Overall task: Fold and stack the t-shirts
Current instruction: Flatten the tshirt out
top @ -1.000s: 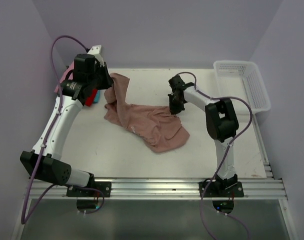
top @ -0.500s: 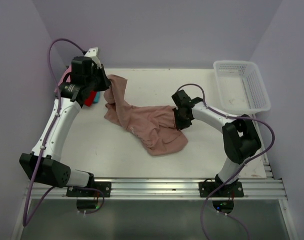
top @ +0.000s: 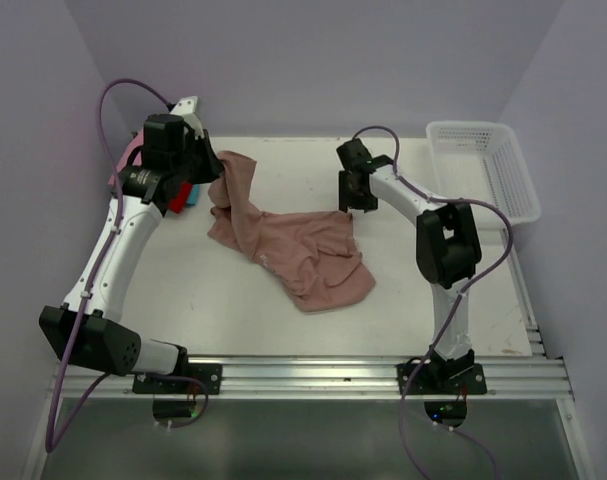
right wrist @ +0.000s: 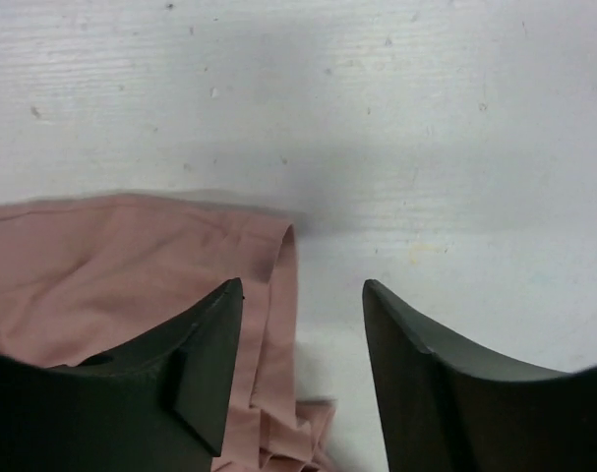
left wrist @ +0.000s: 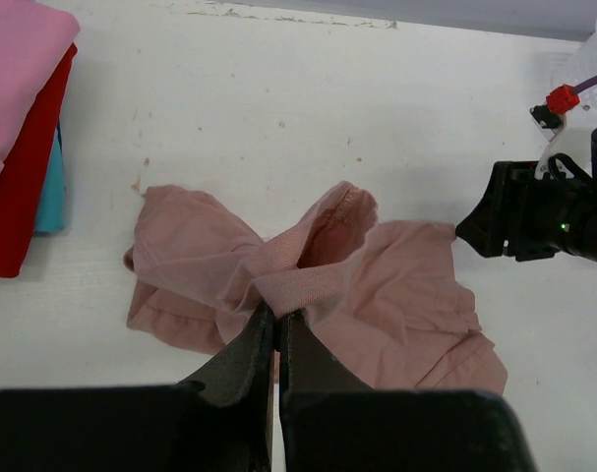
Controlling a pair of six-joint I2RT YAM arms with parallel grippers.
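A dusty-pink t-shirt (top: 303, 250) lies crumpled across the table's middle, one end pulled up toward the back left. My left gripper (top: 211, 170) is shut on a bunched fold of that shirt (left wrist: 298, 285), holding it above the table. My right gripper (top: 350, 200) hovers open just behind the shirt's right edge (right wrist: 278, 256), nothing between its fingers (right wrist: 205, 334). A stack of folded t-shirts, pink over red over blue (left wrist: 23, 147), rests at the back left, partly hidden by the left arm in the top view (top: 181, 192).
A white plastic lattice basket (top: 483, 170) stands at the back right corner. Purple walls close in the table on three sides. Bare white tabletop (top: 203, 300) lies in front of the shirt.
My right gripper let go of the shirt's right edge, opened, and lifted back toward the far side. The shirt's right part settled flat. The left gripper stayed put, still gripping.
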